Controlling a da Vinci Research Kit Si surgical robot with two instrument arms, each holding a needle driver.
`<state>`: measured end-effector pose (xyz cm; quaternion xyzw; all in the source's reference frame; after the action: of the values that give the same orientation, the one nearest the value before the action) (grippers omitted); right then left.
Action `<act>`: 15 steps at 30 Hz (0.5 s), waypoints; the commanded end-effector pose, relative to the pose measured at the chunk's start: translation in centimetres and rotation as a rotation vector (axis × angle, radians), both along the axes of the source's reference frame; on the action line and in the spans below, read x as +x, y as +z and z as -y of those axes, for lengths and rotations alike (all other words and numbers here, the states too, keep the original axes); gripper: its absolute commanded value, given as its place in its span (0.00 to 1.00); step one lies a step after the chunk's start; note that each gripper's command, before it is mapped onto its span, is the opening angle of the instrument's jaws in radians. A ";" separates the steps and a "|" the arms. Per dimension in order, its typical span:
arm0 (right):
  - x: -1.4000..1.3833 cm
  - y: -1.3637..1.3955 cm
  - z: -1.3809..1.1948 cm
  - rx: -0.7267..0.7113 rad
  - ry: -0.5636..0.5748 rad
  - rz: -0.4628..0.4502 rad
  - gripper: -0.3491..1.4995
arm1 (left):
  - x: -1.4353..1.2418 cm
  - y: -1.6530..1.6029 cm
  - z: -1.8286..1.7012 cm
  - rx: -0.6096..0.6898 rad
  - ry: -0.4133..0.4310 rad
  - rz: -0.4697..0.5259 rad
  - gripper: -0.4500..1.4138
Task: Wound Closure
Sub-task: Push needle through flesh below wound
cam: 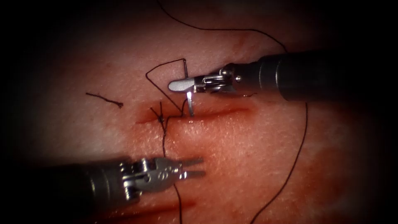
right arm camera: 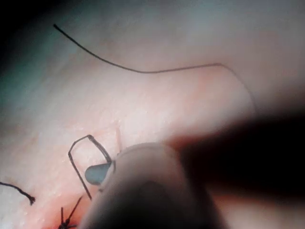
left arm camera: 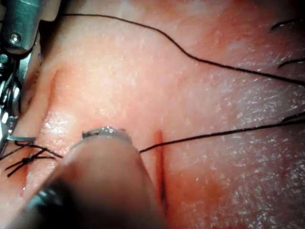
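Endoscope view. My right tool (cam: 179, 85) enters from 3 o'clock and lies across the tissue (cam: 257, 141) above the cut (cam: 215, 113). Its jaws look closed on the needle (cam: 189, 103), gripping it along the body of the curve. One end of the needle stands above the jaws at about 12 o'clock. The other, brightly lit, points down toward 6 o'clock and meets the upper edge of the cut; I cannot tell whether the tip is in the tissue. The thread (cam: 154, 83) loops from the needle's upper end out toward 9 o'clock and back down to a knot (cam: 161, 119) on the cut, left of the needle. My left tool (cam: 198, 167) comes in from 8 o'clock below the cut, jaws slightly apart and holding nothing. A strand of thread runs down from the knot and passes beneath it. A cut end of thread (cam: 103, 98) lies well apart at 9 o'clock.

Left wrist view. My own tool (left arm camera: 105, 131) is close and blurred; I cannot tell its jaw state here. Thread crosses the tissue, and the knot (left arm camera: 29, 160) sits near the right tool (left arm camera: 9, 114).

Right wrist view. The right tool's jaw tip (right arm camera: 96, 174) shows beside the thread loop (right arm camera: 78, 152), with the knot (right arm camera: 66, 220) below it.
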<state>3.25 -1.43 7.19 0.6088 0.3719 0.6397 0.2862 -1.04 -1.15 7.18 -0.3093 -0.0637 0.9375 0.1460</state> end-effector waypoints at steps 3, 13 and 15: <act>0.07 0.01 0.15 0.161 0.014 -0.042 0.00 | -0.05 0.05 -0.01 -0.001 0.000 0.001 0.23; 0.11 -0.30 0.60 0.352 -0.100 -0.028 0.00 | -0.04 0.05 0.00 -0.001 0.001 0.001 0.23; 0.06 -0.36 0.66 0.304 -0.097 0.013 0.00 | -0.03 0.04 0.01 0.000 0.002 0.001 0.23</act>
<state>3.25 -2.09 6.83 0.6539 0.2409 0.6811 0.2248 -1.01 -1.16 7.17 -0.3098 -0.0641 0.9375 0.1450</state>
